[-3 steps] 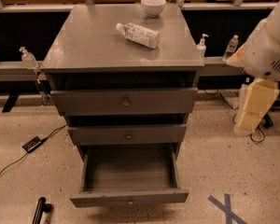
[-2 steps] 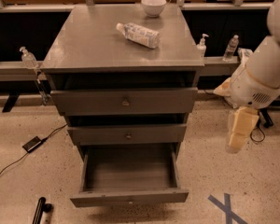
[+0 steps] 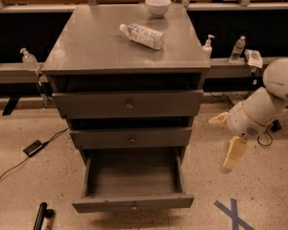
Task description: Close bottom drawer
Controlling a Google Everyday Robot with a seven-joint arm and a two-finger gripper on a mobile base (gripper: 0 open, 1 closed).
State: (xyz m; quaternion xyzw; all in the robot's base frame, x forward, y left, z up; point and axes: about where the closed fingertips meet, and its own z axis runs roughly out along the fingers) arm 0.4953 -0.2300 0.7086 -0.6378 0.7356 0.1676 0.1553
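The bottom drawer point(image 3: 133, 201) of the grey cabinet point(image 3: 127, 47) is pulled far out, its box empty and its front panel near the lower edge of the view. The middle drawer point(image 3: 131, 138) and the top drawer point(image 3: 128, 103) sit nearly shut above it. My gripper point(image 3: 230, 157) hangs from the white arm point(image 3: 266, 104) to the right of the cabinet, at about the height of the open drawer and apart from it by a clear gap. It touches nothing.
A plastic bottle point(image 3: 142, 35) lies on the cabinet top, with a white bowl point(image 3: 158, 5) behind it. Small bottles point(image 3: 238, 48) stand on the rail at the right. Blue tape point(image 3: 233, 214) marks the floor at lower right; a cable and black box point(image 3: 33, 147) lie at left.
The arm has swung down and to the left, bringing the gripper lower and closer to the cabinet's right side. The drawers have not moved.
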